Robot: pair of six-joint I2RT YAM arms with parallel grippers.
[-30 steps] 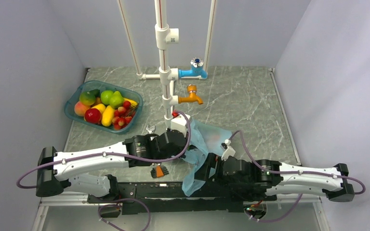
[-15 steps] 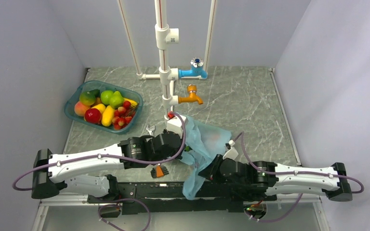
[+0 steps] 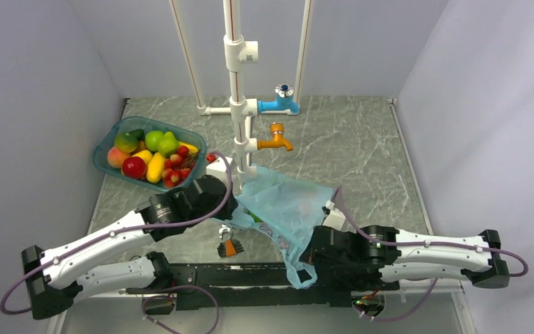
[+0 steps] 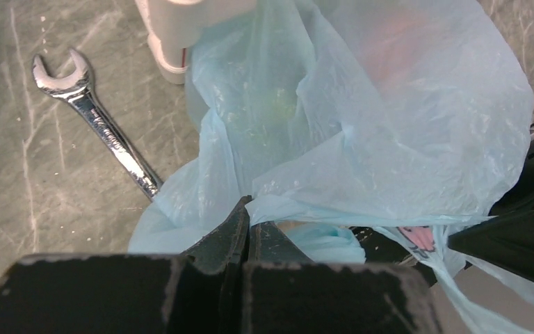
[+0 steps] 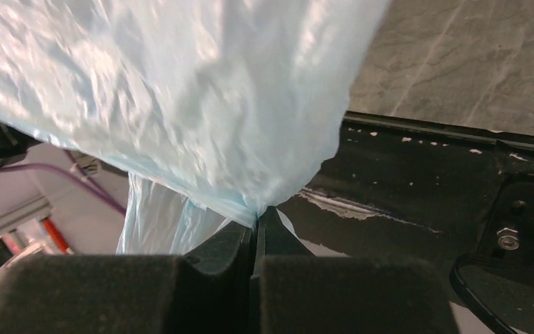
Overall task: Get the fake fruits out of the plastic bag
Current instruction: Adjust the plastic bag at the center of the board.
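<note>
We see the plastic bag (image 3: 283,203) spread out on the table (image 3: 361,139), just on the near side of the white pipe stand (image 3: 237,104), with its far corner up against the stand's foot. From there it runs away from the stand toward the arm bases, and a loose tail of it hangs over the table's near edge.

The left gripper (image 4: 247,224) has its fingers pressed flat together on a fold of the bag's edge, on the side nearer the stand. The right gripper (image 5: 256,226) is pinched tight on a gathered twist of the film at the bag's far end from the stand, and the bag fans out above it.

The fake fruits (image 4: 393,53) are inside the bag. We can make them out as blurs through the film, one orange and one pale green, the green one closer to the stand's foot and also showing plainly at the bag's open mouth.

A silver wrench (image 4: 97,122) lies flat on the table left of the stand's foot, and its handle reaches the bag's edge. Further left of the stand sits a teal basket (image 3: 101,145) heaped with fruit
</note>
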